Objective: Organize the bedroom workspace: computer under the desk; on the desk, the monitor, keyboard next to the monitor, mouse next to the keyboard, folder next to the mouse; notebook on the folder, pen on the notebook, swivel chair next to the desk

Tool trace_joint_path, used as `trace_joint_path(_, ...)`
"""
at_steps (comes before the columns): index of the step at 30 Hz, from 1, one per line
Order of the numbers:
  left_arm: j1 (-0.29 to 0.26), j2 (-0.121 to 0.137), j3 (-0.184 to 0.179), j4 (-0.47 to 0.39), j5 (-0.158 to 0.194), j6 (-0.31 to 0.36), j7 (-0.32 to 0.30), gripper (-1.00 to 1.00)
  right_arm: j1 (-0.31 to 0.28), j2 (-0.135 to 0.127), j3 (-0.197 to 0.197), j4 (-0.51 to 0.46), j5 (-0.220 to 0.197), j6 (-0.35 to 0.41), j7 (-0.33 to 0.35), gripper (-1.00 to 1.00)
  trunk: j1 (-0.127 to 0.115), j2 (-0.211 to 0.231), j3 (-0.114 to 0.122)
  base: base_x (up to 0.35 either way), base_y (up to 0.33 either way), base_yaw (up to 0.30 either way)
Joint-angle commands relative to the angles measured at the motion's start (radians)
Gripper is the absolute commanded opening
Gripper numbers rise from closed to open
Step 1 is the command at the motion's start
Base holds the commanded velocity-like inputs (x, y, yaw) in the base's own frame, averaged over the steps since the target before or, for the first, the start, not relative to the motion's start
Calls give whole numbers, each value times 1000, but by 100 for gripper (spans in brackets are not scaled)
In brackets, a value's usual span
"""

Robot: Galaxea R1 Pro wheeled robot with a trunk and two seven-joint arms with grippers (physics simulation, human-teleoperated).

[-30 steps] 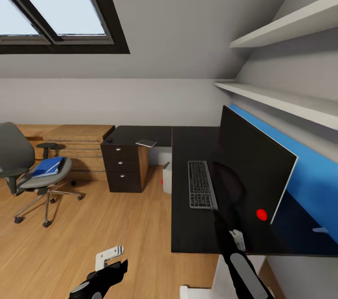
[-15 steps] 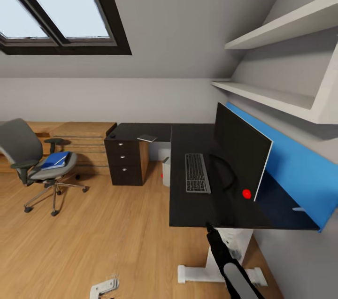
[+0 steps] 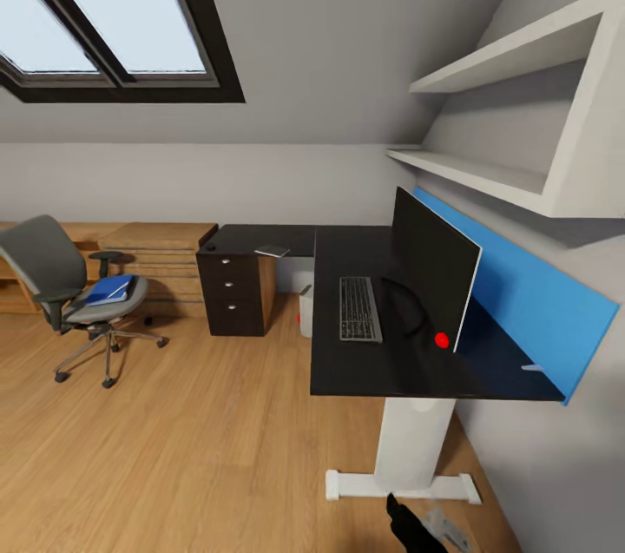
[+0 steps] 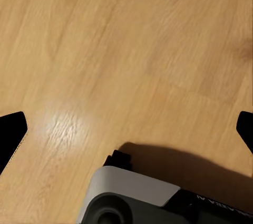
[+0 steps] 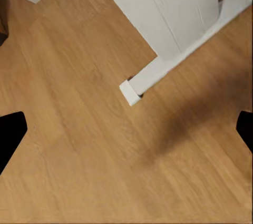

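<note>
Grey sloped walls and a skylight (image 3: 104,6) frame the bedroom, with light wood floor (image 3: 191,449) stretching ahead of me. On my head camera the black desk (image 3: 365,362) runs along the right wall under two white shelves (image 3: 486,180). I see the monitor (image 3: 430,271) standing on it against the blue wall panel (image 3: 538,301), red dot at its lower corner, and the keyboard (image 3: 359,308) lying just beside its stand. Farther back, the notebook (image 3: 273,251) rests on the desk's far wing above the three-drawer unit (image 3: 233,292), and a small dark lump near that corner may be the mouse (image 3: 208,247); I cannot be sure. The computer (image 3: 305,310) peeks out under the desk. Well apart to the left sits the swivel chair (image 3: 78,301) with the blue folder (image 3: 111,289) on its seat.

My left gripper (image 4: 126,129) hangs over bare floor, fingers (image 4: 11,132) spread wide, grasping nothing. My right gripper (image 5: 126,129) is likewise parted and empty, above the floor near the desk's white foot (image 5: 174,60).
</note>
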Motion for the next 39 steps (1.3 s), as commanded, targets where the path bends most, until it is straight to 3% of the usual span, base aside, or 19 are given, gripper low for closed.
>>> trace_joint_path(1,0,1,-4,13,9,-16,8,100,-1,0,10,24,13,-31,-5,100,0,-1,-1,-25,-1,0)
trace_joint_path(5,0,2,-7,55,8,-76,8,100,-1,5,10,128,112,-148,-7,100,0,-1,-1,-14,66,0)
trace_joint_path(14,0,2,-26,103,8,-139,8,100,-1,31,26,241,218,-229,2,100,0,-1,-1,-2,262,0)
trace_joint_path(18,0,2,-30,157,1,-181,8,100,-1,32,79,251,340,-236,6,100,0,-1,-1,76,314,0)
trace_joint_path(25,0,-2,-30,186,-75,-227,8,100,-1,35,96,257,391,-235,4,100,0,-1,-1,153,315,0)
trace_joint_path(33,0,-4,-31,210,-96,-234,4,100,-1,35,98,258,402,-236,7,100,0,-1,-1,198,297,0)
trace_joint_path(34,0,-4,-30,212,-95,-234,3,100,-1,82,98,260,435,-237,2,100,0,-1,-1,262,240,-52)
trace_joint_path(39,0,-7,-30,228,-96,-234,3,100,-1,90,94,260,468,-238,0,100,0,-1,-3,264,237,-19)
